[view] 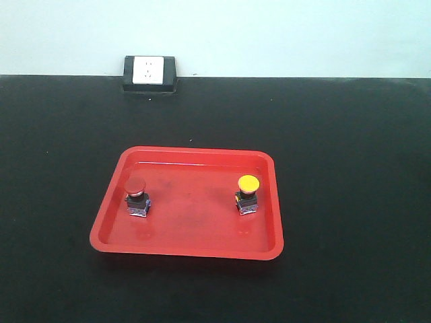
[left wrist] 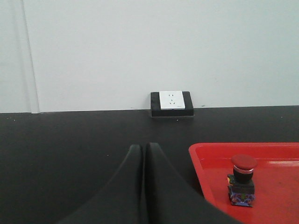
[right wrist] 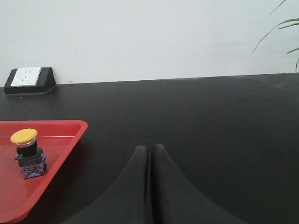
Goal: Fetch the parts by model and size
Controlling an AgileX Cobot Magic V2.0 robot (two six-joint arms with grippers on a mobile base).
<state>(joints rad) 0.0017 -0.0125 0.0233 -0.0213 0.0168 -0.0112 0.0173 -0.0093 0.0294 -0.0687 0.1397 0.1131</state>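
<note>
**Kid:** Buttons, where were they?

**Me:** Both stood up in the red tray (view: 195,250). The red button (left wrist: 243,179) was ahead and to the right of my left gripper (left wrist: 143,148). The yellow button (right wrist: 27,153) was ahead and to the left of my right gripper (right wrist: 150,149).

**Kid:** Were your fingers holding anything?

**Me:** No. Both pairs were pressed together with nothing between them, low over the black table (view: 350,134).

**Kid:** Which step was it?

**Me:** I could not tell. The buttons might have been waiting to be fetched, or just set down there.

**Kid:** Did each camera see the same?

**Me:** No. Only the front view showed both buttons, but not my fingers. Each wrist view showed one button. All three showed the wall socket (view: 149,71).
</note>
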